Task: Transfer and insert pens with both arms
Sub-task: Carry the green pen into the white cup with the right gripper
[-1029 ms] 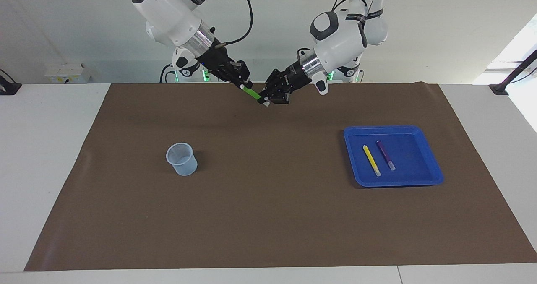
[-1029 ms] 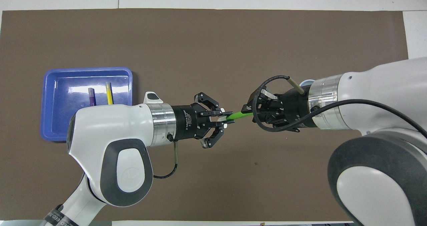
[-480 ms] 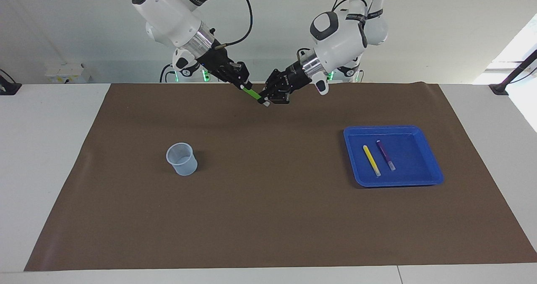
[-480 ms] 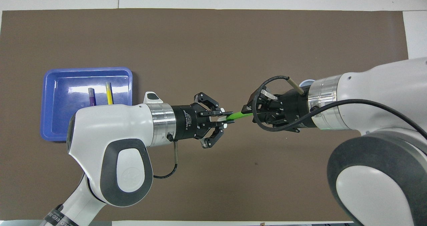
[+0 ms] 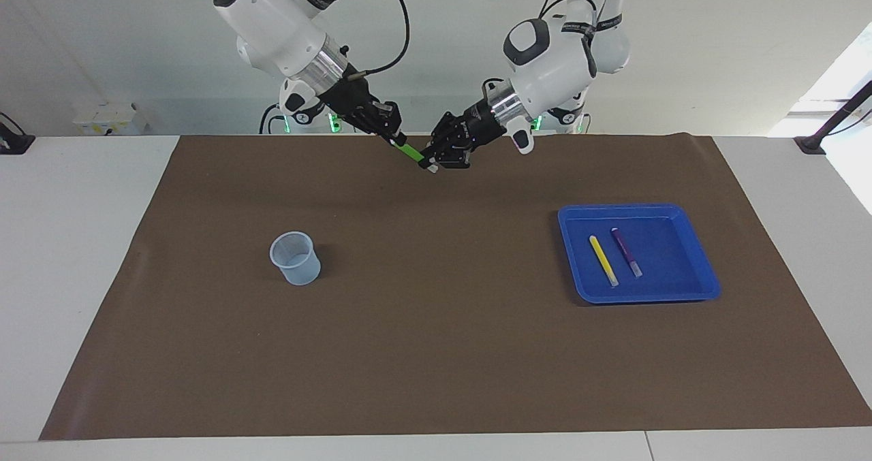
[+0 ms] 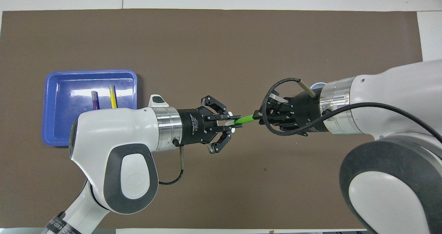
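The green pen (image 5: 409, 152) (image 6: 246, 119) hangs in the air between my two grippers, over the middle of the mat. My left gripper (image 5: 433, 164) (image 6: 232, 122) is shut on its whitish end. My right gripper (image 5: 397, 140) (image 6: 258, 115) is closed on its green end. The yellow pen (image 5: 603, 261) (image 6: 113, 96) and the purple pen (image 5: 625, 251) (image 6: 94, 100) lie side by side in the blue tray (image 5: 674, 270) (image 6: 62, 123), partly covered by my left arm in the overhead view.
A pale translucent cup (image 5: 295, 258) stands upright on the brown mat (image 5: 436, 352) toward the right arm's end; in the overhead view my right arm covers nearly all of it. The blue tray sits toward the left arm's end.
My right gripper's fingers have drawn in on the green pen's end. My left gripper and the pen have stayed in place.
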Tool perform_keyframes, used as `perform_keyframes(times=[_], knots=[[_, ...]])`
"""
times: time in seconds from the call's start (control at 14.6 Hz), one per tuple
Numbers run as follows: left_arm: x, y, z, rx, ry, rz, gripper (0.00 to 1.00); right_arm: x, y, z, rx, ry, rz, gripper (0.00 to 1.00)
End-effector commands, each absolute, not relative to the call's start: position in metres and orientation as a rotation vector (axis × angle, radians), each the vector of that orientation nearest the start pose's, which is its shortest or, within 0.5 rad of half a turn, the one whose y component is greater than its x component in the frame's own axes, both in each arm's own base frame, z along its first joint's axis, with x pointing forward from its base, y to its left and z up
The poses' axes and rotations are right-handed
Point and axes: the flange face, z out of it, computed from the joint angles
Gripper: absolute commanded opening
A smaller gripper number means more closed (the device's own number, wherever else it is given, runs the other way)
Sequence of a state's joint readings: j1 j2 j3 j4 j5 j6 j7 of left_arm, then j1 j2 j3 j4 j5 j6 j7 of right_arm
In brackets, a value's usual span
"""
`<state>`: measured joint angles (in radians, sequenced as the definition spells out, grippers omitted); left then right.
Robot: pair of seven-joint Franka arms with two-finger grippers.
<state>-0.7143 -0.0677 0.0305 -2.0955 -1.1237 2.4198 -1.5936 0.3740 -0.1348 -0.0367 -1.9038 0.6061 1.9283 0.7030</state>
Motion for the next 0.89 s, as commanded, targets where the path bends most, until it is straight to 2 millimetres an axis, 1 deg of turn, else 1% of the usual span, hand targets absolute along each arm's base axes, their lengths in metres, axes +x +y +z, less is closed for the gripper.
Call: perform_keyframes(times=[0.0,0.07,0.14,0.27,0.41,0.55,0.69,0.75,0.82], knots=[[0.429,-0.355,0.501,1.562,1.694,-0.823,0.24,0.494,0.201,0.584,-2.45,0.637,0.181,0.0],[0.428,-0.355,0.503,1.548,1.703,-0.823,0.9,0.497,0.194,0.584,-2.455,0.62,0.169,0.0],[0.428,-0.354,0.505,1.544,1.701,-0.822,1.0,0.499,0.189,0.584,-2.458,0.604,0.16,0.0],[0.429,-0.354,0.505,1.548,1.697,-0.817,1.0,0.502,0.18,0.583,-2.48,0.574,0.158,0.0],[0.433,-0.349,0.505,1.53,1.711,-0.816,1.0,0.507,0.156,0.583,-2.571,0.459,0.113,0.0],[0.435,-0.345,0.505,1.525,1.715,-0.812,1.0,0.511,0.125,0.577,-2.694,0.219,0.044,0.0],[0.437,-0.341,0.503,1.529,1.718,-0.801,1.0,0.514,0.102,0.572,-2.822,-0.028,-0.021,0.0],[0.443,-0.332,0.501,1.517,1.732,-0.792,1.0,0.516,0.094,0.57,-2.877,-0.142,-0.043,0.0],[0.446,-0.328,0.5,1.513,1.738,-0.786,1.0,0.519,0.088,0.564,-2.925,-0.251,-0.058,0.0]])
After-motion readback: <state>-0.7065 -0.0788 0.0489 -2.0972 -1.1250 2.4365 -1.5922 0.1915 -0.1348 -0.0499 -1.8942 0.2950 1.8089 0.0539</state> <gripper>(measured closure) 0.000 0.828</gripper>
